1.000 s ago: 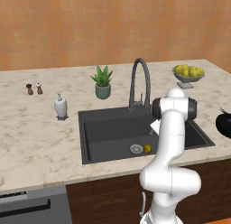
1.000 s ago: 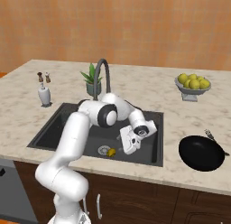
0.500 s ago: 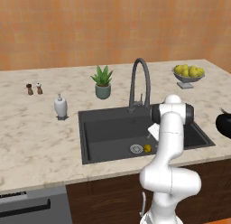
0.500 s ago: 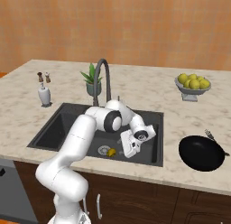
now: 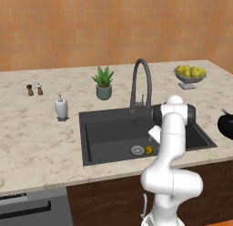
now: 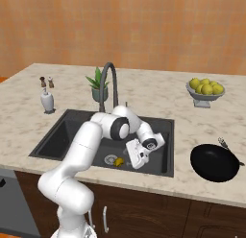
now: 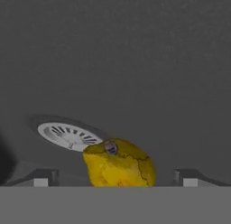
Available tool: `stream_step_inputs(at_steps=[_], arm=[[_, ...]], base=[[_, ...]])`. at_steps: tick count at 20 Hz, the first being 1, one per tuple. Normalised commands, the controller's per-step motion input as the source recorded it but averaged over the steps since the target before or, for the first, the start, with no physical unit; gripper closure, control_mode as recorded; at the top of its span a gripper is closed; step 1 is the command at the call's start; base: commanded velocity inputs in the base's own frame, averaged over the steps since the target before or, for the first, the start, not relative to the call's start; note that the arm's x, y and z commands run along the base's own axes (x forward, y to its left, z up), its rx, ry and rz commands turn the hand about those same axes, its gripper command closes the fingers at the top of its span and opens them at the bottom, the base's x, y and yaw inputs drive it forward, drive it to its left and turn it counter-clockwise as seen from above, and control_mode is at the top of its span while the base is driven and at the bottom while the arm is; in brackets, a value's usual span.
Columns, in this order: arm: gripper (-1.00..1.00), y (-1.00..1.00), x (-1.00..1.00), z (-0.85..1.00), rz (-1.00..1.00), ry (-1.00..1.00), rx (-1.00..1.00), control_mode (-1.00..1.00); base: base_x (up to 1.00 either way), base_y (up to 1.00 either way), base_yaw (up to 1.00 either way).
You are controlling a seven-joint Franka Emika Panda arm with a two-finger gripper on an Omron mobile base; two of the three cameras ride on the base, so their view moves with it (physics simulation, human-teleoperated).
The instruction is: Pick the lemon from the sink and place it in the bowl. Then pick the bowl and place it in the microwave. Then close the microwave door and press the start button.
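The small yellow lemon (image 5: 149, 150) (image 6: 119, 161) (image 7: 119, 163) lies on the floor of the black sink (image 5: 109, 134) (image 6: 67, 131), right beside the round silver drain (image 5: 137, 150) (image 6: 110, 160) (image 7: 67, 135). My gripper (image 6: 130, 161) (image 7: 116, 177) is lowered into the basin just over the lemon. In the hand view its two fingertips (image 7: 44, 177) stand wide apart with the lemon between them, so it is open. The glossy black bowl (image 6: 214, 162) (image 5: 226, 125) sits on the counter right of the sink. The microwave is out of view.
A tall dark faucet (image 5: 139, 84) (image 6: 109, 83) arches over the sink's back edge. Behind it stand a potted plant (image 5: 103, 81), a soap dispenser (image 5: 61, 106), salt and pepper shakers (image 5: 34, 89) and a pale fruit bowl (image 6: 204, 90). An orange wall backs the counter.
The arm has swung down and the hand has dropped deeper into the sink, closer to the lemon. The jaws have stayed wide. The lemon has not moved.
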Motion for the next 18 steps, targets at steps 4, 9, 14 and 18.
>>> stream_step_inputs(at_steps=[4,9,14,18], arm=[[-1.0,0.49,-0.22,0.0,0.14,-0.05,0.01,-1.0],[-1.0,0.28,-0.03,-0.01,0.15,-0.01,0.06,-1.0],[-1.0,0.11,-0.08,-0.21,0.15,0.0,0.02,-1.0],[-1.0,0.0,0.0,-0.43,0.15,0.0,0.0,-1.0]], base=[[0.0,0.0,0.0],[0.0,0.0,0.0],[0.0,0.0,0.0],[0.0,0.0,0.0]])
